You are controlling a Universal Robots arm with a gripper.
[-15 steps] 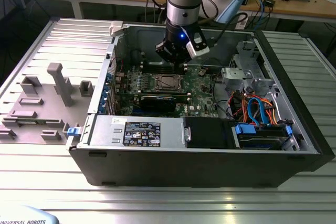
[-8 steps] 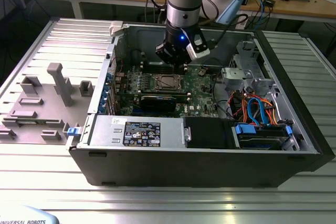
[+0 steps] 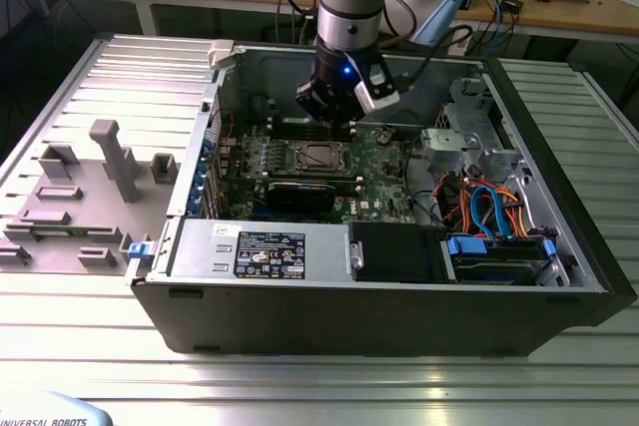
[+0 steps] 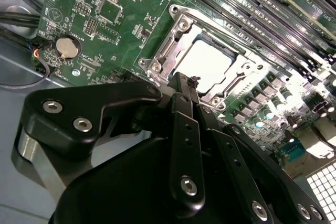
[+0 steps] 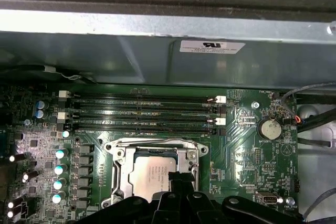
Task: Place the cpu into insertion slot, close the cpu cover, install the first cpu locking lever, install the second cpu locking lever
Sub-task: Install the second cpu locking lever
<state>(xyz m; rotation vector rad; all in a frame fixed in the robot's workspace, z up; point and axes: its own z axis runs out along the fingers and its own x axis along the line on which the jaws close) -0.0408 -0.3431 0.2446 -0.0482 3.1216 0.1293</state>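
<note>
In the exterior view the gripper hung inside the open computer case at upper centre of the frame, just above the green motherboard. The cpu lay seated in the insertion slot, centre-right in the second wrist view, with the cpu cover closed down around its silver top. The black fingers were drawn together, gripping nothing, their tip just beside the socket's edge. Long memory slots ran above the socket in the first wrist view.
</note>
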